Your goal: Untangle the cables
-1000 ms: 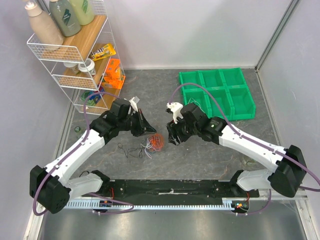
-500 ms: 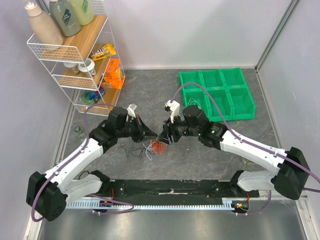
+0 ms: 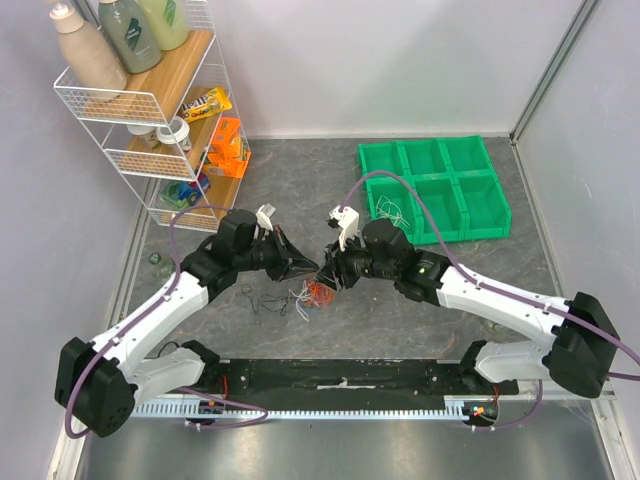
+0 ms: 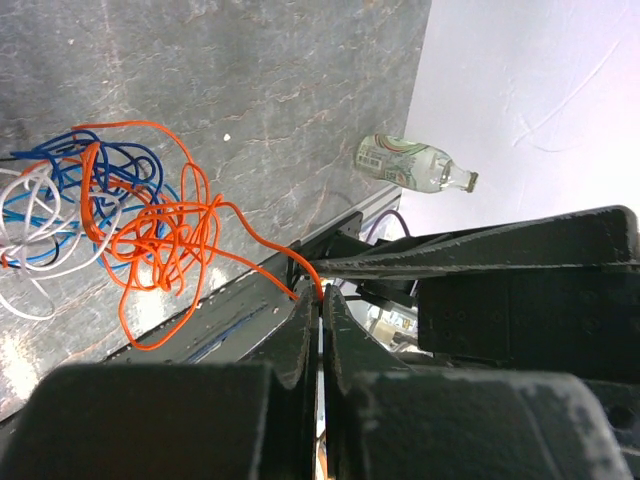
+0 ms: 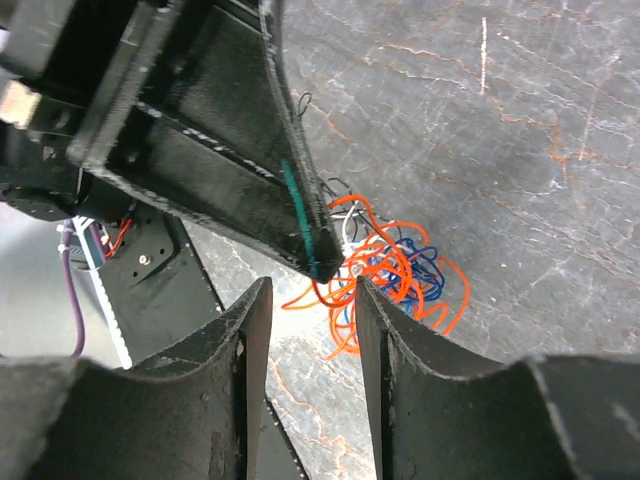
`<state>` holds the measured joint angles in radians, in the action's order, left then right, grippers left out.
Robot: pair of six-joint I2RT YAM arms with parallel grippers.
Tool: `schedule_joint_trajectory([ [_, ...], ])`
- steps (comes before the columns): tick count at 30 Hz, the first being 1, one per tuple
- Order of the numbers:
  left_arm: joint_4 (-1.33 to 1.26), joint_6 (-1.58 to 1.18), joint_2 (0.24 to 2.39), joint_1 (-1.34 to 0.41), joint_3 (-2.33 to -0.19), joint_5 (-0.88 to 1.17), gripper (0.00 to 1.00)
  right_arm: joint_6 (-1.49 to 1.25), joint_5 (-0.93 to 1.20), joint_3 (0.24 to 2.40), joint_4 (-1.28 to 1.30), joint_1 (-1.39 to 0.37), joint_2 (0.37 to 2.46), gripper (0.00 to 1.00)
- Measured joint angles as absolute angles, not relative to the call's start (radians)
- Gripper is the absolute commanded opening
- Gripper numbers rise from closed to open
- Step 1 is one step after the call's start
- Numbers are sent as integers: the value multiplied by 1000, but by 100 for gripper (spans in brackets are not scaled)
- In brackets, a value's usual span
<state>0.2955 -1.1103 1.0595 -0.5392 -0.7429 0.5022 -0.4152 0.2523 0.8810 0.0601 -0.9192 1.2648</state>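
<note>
Nearest the arm bases, left of the green bin tray [image 3: 362, 160] and well nearer than it: bare grey tabletop [image 3: 400, 330].

Next out, left of the tray and nearer than it: the cables [image 3: 308, 292], found as one loose knot resting on the tabletop. Orange cable [image 4: 160, 235] uppermost and most looped. Blue cable [image 4: 130, 170] and white cable [image 4: 35, 215] threaded through it. Thin black cable [image 3: 262, 302] trailing on the side away from the tray.

Just above the knot:
- Left claw [image 4: 320, 300]: pressed together on a single orange strand, tips lifted clear of the bundle, strand curving down from the tips into the knot.
- Right claw [image 5: 312, 290]: fingers apart, nothing held, straddling the left claw's tip and the same orange strand, on the tray side of the knot.

Handling, as judged: very light, limp, thin and probably slick. No stiffness to hold a shape. Likely to drag neighbouring loops along and to tighten if pulled hard. Best taken on one colour only, at a free run of strand outside the knot, close beside the existing pinch, then drawn apart slowly. Risks: two colours pinched at once, or thin wire slipping out of the pads.

Farther off: the tray itself, six compartments, something pale and wiry in the near-left one, too small to confirm.

Farthest, far left of the tray against the wall: wire rack [image 3: 130, 160], bottles [image 3: 130, 30] on its top shelf.
</note>
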Motion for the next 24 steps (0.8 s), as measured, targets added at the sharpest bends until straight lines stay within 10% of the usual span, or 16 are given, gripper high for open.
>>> schedule_joint_trajectory([
  [6,296,-1111,1060,-539,-777,508,2,-402,205,881,60,-921,1283,32],
  [10,295,-1111,1060,-539,-788,508,6,-394,181,881,57,-921,1287,0],
  [18,439,-953,1096,-534,-957,497,64,-401,101,865,67,-925,1195,0],
  [24,554,-788,1068,-533,-1075,421,39,-437,107,864,61,-925,1126,0],
])
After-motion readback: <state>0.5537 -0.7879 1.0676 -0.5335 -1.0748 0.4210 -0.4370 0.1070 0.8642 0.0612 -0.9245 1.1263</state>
